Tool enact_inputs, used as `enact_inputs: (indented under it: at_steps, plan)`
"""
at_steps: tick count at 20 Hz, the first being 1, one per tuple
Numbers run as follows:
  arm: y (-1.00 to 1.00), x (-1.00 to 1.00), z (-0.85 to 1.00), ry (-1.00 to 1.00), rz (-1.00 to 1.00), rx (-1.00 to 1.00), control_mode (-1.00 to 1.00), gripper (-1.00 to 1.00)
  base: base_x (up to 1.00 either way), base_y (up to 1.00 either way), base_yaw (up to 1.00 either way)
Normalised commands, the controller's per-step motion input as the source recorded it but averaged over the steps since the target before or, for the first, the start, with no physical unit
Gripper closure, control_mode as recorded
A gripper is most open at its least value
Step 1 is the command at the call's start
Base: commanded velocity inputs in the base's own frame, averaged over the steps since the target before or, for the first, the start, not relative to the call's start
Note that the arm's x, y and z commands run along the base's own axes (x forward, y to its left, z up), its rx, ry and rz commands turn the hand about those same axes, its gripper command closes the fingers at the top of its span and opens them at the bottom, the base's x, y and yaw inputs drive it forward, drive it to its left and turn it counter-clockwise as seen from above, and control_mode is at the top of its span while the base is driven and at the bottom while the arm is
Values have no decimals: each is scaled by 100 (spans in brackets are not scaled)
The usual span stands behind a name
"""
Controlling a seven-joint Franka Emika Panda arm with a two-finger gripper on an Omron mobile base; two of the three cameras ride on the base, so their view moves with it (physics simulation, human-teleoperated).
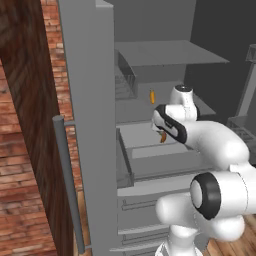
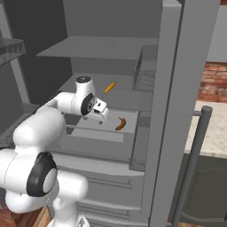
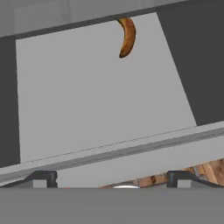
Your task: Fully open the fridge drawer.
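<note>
The fridge drawer (image 1: 150,162) (image 2: 95,144) stands partly pulled out of the fridge, a light-grey box with darker side walls. On its pale floor (image 3: 96,96) lies a brown banana (image 3: 127,37) (image 2: 120,123) (image 1: 163,137) towards the back. My gripper (image 2: 103,116) (image 3: 113,178) hangs over the drawer just inside its front wall and points down into it. It is open, its fingertips (image 3: 42,177) set wide apart with nothing held between them. The drawer's front rim (image 3: 131,151) runs across just ahead of the tips.
The open fridge door (image 1: 90,125) (image 2: 177,111) with its long bar handle (image 1: 67,185) (image 2: 195,164) flanks the drawer. A carrot (image 1: 152,96) (image 2: 110,87) lies on the shelf above. Ridged lower drawer fronts (image 1: 135,210) (image 2: 106,181) sit beneath. A brick wall (image 1: 20,175) is at left.
</note>
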Motion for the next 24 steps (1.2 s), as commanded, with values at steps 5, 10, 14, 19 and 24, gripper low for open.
enact_inputs:
  at_steps: [5, 10, 14, 19, 24]
  plan:
    - [0, 33, -31, 0, 2, 0, -100, -100, 0, 0, 0]
    - [0, 23, -34, 0, 2, 0, -100, -100, 0, 0, 0]
    - [0, 13, -20, -1, 3, 0, -100, -100, 0, 0, 0]
    - [0, 10, -12, -4, 3, 0, -100, -100, 0, 0, 0]
    - [3, 7, -19, -3, 3, 0, -100, -100, 0, 0, 0]
